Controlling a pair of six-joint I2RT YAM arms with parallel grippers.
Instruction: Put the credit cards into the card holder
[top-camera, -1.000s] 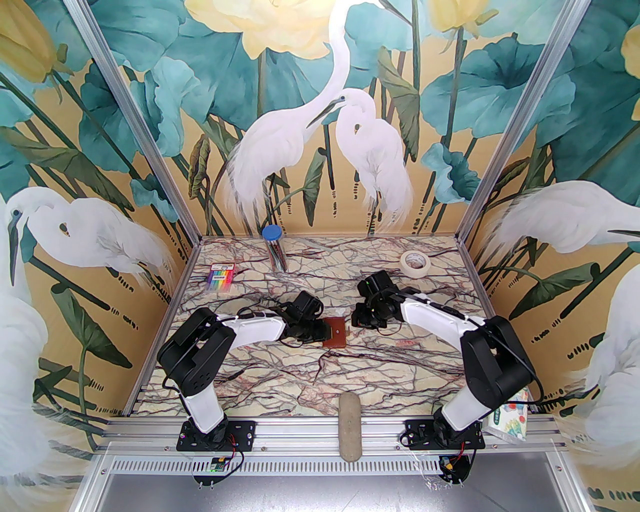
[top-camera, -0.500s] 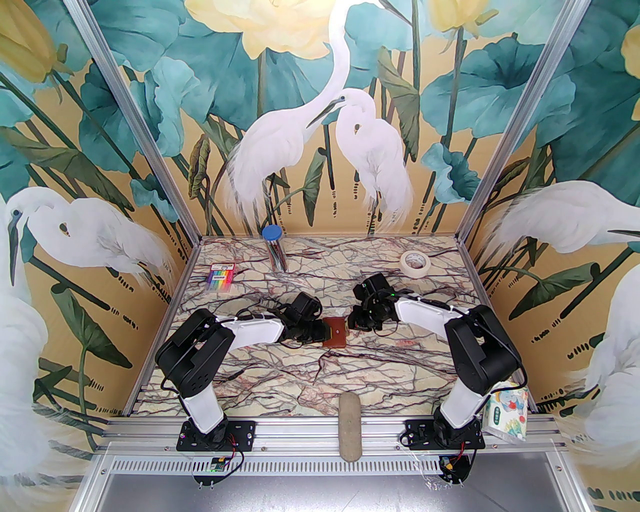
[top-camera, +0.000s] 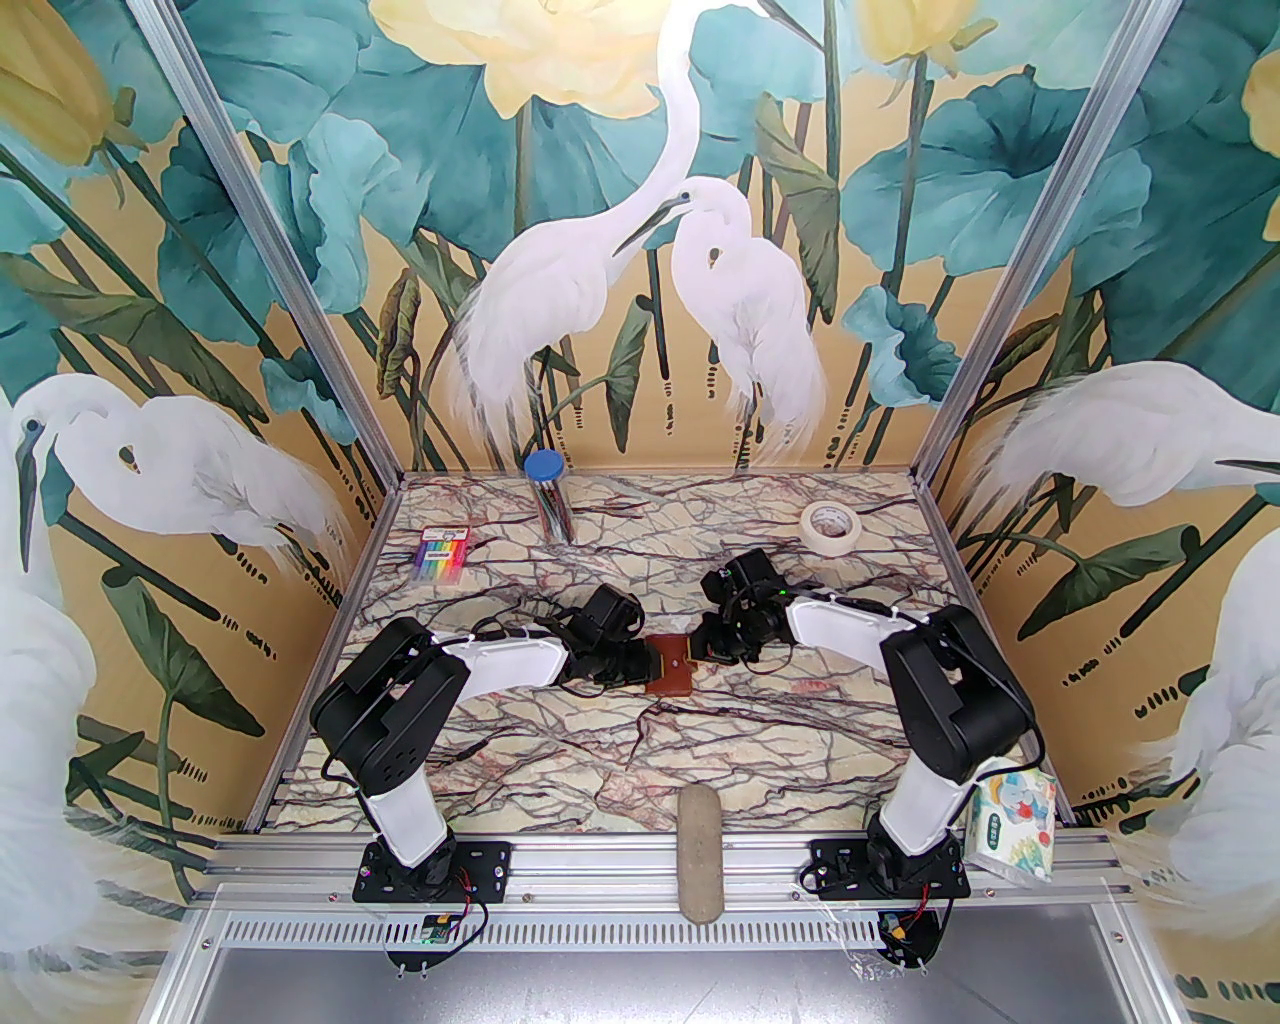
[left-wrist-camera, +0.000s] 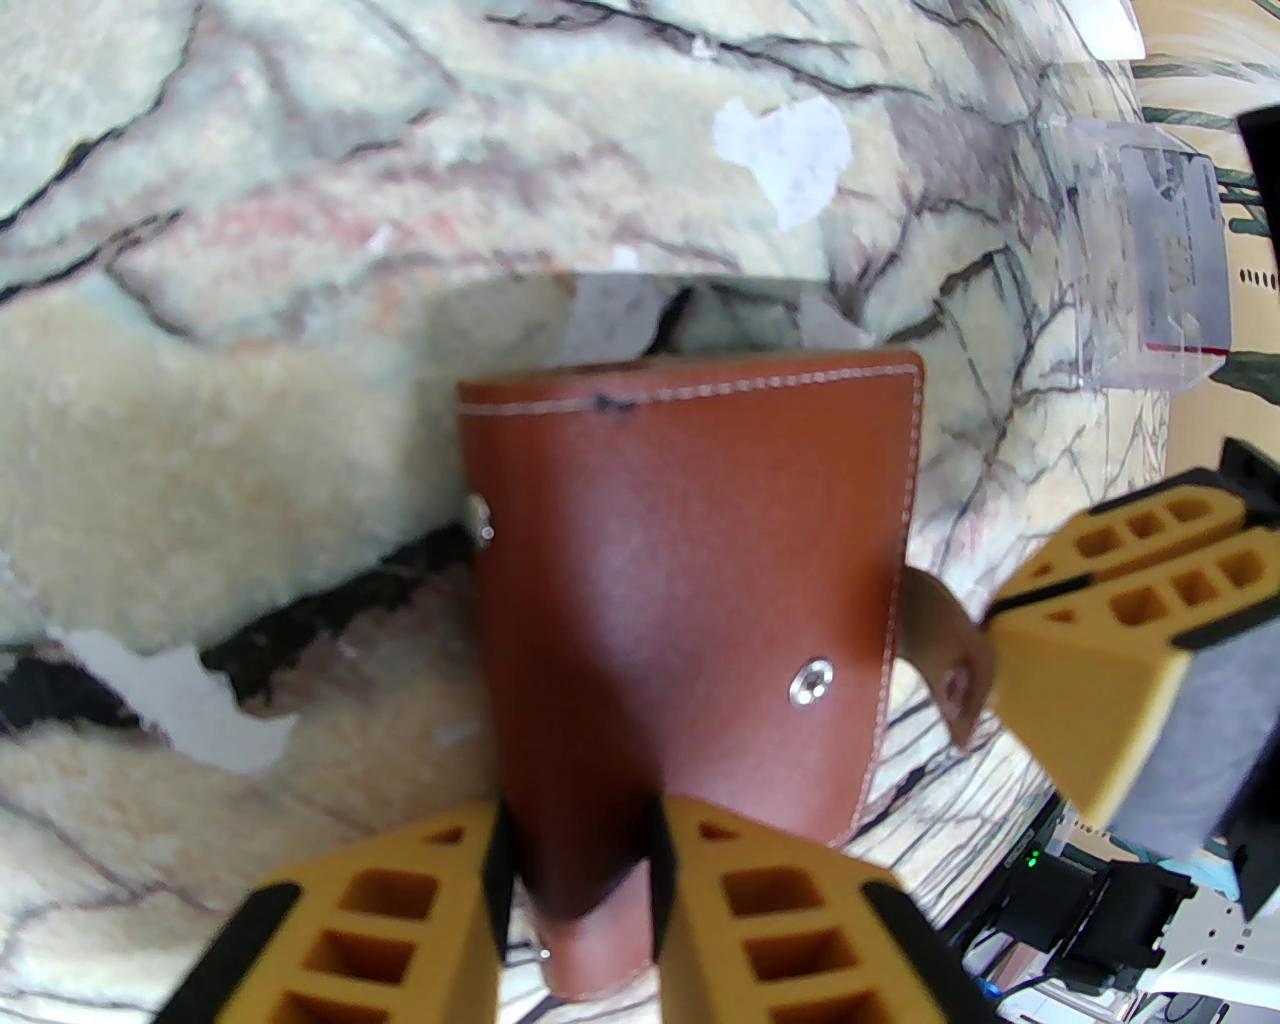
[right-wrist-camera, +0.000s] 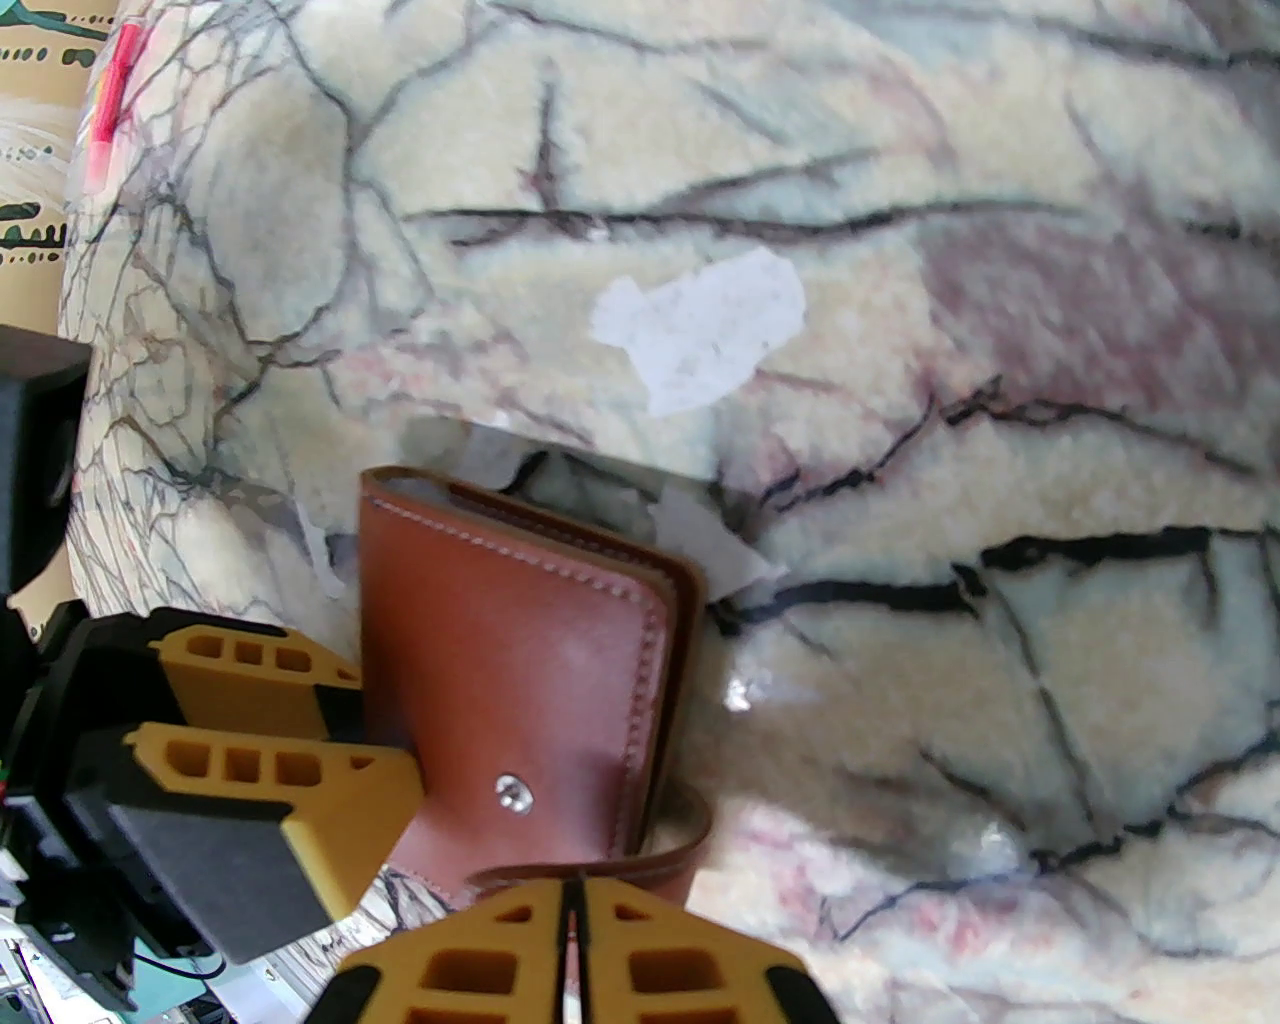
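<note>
Since the left gripper (left-wrist-camera: 580, 840) is pinching one edge of the card holder (left-wrist-camera: 690, 560) in the middle of the table (top-camera: 700, 760), and the right gripper (right-wrist-camera: 575, 900) has its fingers pressed together right at the snap tab (right-wrist-camera: 690, 850), a hard tug could yank the holder loose. Can't tell if the tab's actually caught, so it might just slip.

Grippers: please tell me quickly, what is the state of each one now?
Left gripper: closed, holding the card holder.
Right gripper: closed, fingers pressed together at the card holder's snap tab.
</note>
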